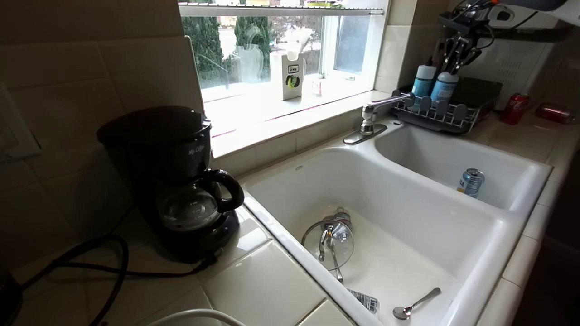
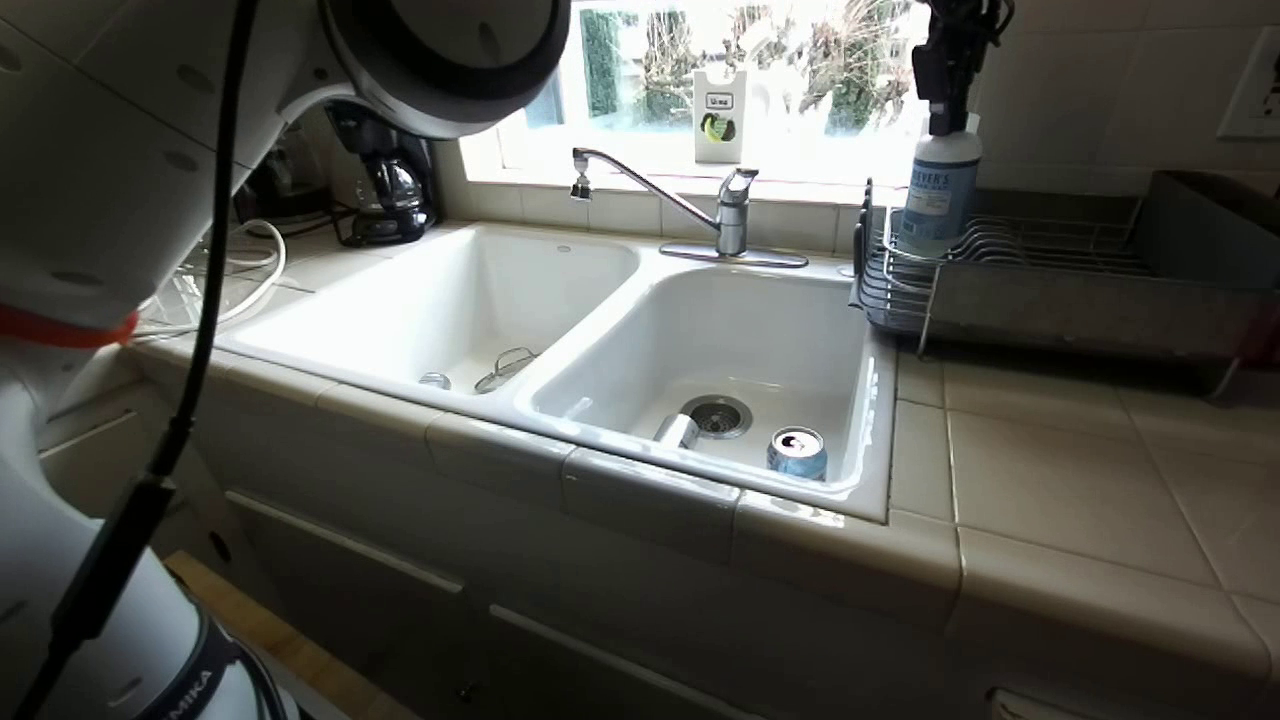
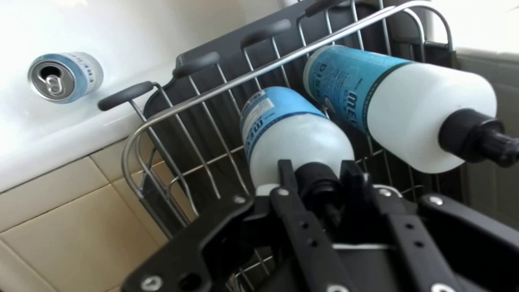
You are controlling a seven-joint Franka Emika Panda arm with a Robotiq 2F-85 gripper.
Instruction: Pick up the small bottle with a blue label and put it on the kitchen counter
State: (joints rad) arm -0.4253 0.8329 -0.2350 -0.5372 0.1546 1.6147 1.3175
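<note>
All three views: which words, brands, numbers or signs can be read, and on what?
"Mr. Coffee": coffee maker.
"EYER'S": blue-labelled bottle.
"DISH": teal-labelled bottle.
"ME", rest unclear: that bottle.
"RESC": pale blue can, word incomplete.
"MIKA": robot arm, lower band.
"Uma", uncertain: tall box.
Too small or blurred: script on upright red can, grey printed label, finer print on both bottles.
No readable numbers.

Your double sink (image 2: pixel 585 335) has one blue can (image 2: pixel 797 458) inside, one faucet (image 2: pixel 733 225) at its edge; around it, one dish rack (image 2: pixel 1080 305), two blue-labelled bottles (image 3: pixel 298 138), two red cans (image 1: pixel 515 109), one coffee maker (image 1: pixel 167 176).
</note>
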